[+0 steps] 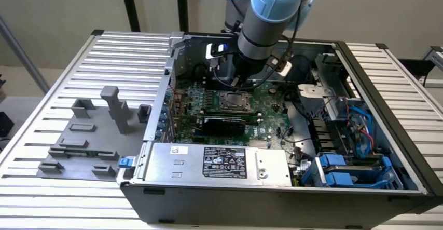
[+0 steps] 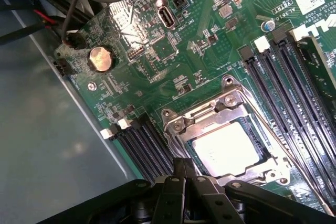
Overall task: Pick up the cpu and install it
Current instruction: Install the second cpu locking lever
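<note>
With the cpu (image 2: pixel 227 149) already lying in the motherboard (image 2: pixel 199 40) socket (image 2: pixel 231 129) and the gripper (image 2: pixel 184 174) poised just above its edge, jaws pressed together and empty, any press should likely stay gentle, square and centred

A plain beige wall (image 1: pixel 62 7) stood behind a ribbed aluminium table (image 1: pixel 49 90), crossed by black upright poles (image 1: pixel 128 4).

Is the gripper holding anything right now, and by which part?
Nothing is held. The gripper is shut and empty above the motherboard; the cpu lies in its socket.
</note>
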### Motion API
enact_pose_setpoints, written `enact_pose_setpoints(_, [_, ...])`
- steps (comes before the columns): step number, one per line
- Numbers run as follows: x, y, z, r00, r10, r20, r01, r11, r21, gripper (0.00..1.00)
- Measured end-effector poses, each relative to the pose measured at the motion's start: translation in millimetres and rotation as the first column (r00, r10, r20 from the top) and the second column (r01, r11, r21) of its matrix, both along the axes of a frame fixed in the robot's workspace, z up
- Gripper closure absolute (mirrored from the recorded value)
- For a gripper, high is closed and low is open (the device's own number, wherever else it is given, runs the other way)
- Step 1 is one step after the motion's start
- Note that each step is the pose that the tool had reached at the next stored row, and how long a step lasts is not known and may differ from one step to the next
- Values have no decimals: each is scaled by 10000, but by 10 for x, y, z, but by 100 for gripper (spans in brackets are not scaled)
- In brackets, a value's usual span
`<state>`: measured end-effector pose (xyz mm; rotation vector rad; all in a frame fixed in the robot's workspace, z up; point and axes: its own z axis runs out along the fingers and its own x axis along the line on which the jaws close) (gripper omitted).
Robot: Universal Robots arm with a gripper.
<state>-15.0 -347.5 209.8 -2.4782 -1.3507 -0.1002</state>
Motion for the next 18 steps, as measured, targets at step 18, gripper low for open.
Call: enact_pose_setpoints(18, [-51, -574, 260, 9999, -36, -144, 36, 10000, -14, 89])
